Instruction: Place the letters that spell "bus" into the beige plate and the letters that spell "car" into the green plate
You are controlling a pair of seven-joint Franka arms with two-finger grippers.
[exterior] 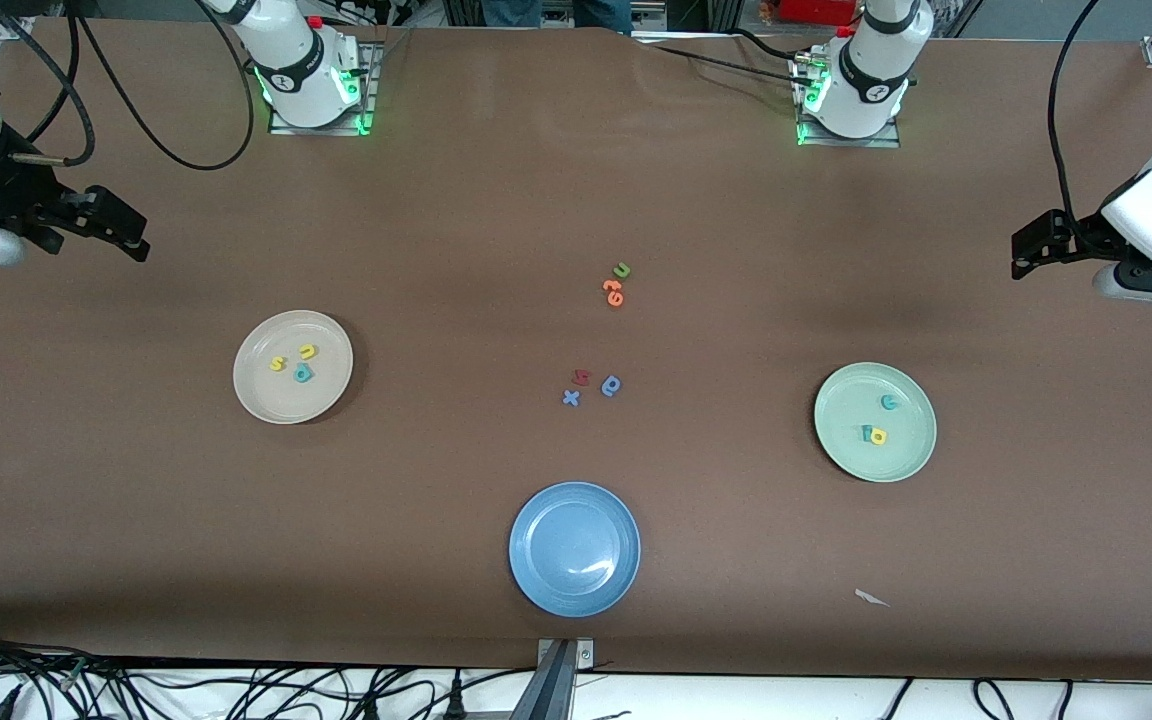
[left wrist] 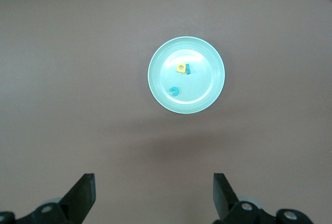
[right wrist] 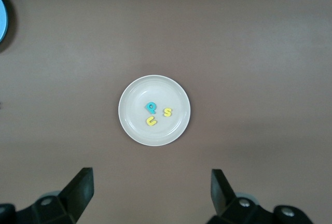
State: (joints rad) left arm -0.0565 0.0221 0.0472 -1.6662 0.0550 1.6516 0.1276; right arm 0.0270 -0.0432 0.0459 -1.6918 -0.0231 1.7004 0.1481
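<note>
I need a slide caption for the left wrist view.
Open left gripper high above the green plate holding three foam letters.

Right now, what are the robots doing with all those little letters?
Nothing is being held. The left gripper and right gripper hang open over the table's ends. The beige plate holds the yellow s, yellow u and teal b. The green plate holds the teal c, yellow a and teal r. The sorting looks finished.
</note>
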